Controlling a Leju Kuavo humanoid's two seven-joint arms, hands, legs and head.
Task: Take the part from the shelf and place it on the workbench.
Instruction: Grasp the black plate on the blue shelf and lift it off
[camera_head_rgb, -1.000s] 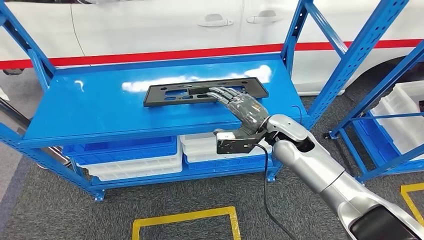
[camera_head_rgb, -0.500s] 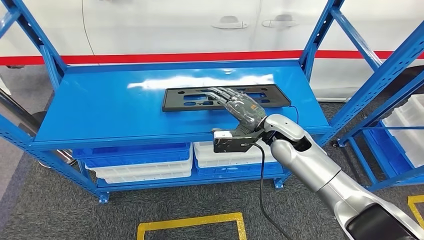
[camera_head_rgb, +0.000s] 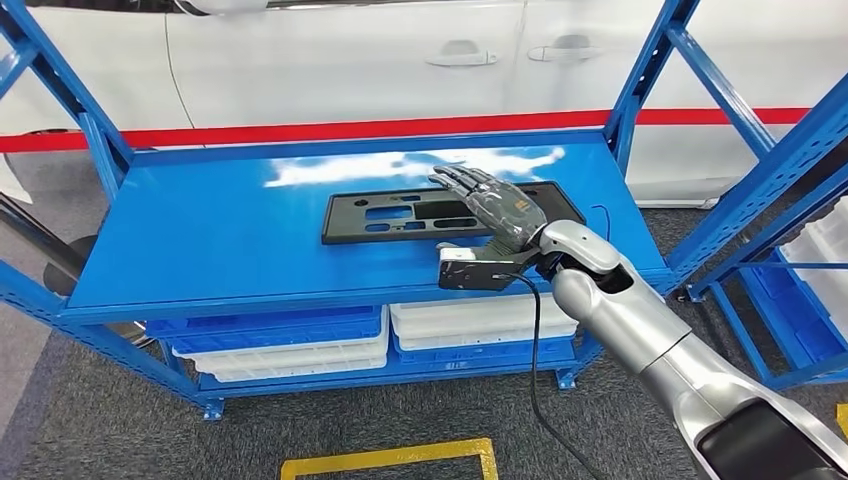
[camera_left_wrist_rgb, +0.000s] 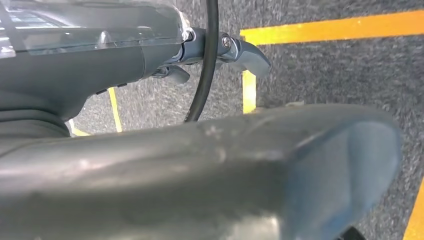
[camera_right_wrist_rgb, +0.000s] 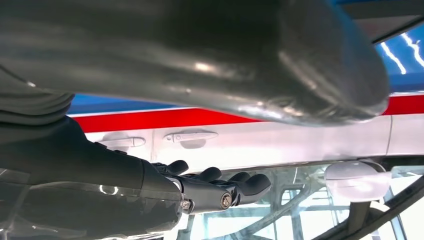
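Note:
A flat black plastic part (camera_head_rgb: 400, 215) with several cut-outs lies on the blue shelf (camera_head_rgb: 200, 220), right of its middle. My right hand (camera_head_rgb: 490, 205) hovers flat over the part's right half, palm down, fingers stretched toward its far edge, holding nothing. In the right wrist view the same hand (camera_right_wrist_rgb: 220, 187) shows straight dark fingers and a thick grey thumb, with a white car behind them. My left hand (camera_left_wrist_rgb: 220, 47) hangs over the grey carpet floor, fingers loose and apart, nothing in it.
White and blue bins (camera_head_rgb: 300, 335) fill the lower shelf. A white car (camera_head_rgb: 400, 60) with a red stripe stands right behind the rack. Another blue rack (camera_head_rgb: 790, 200) stands at the right. Yellow floor tape (camera_head_rgb: 390, 458) and a black cable (camera_head_rgb: 530, 380) lie near me.
The camera has shifted, moving the whole scene. My right hand has reached farther across the part, from its near edge toward its far edge.

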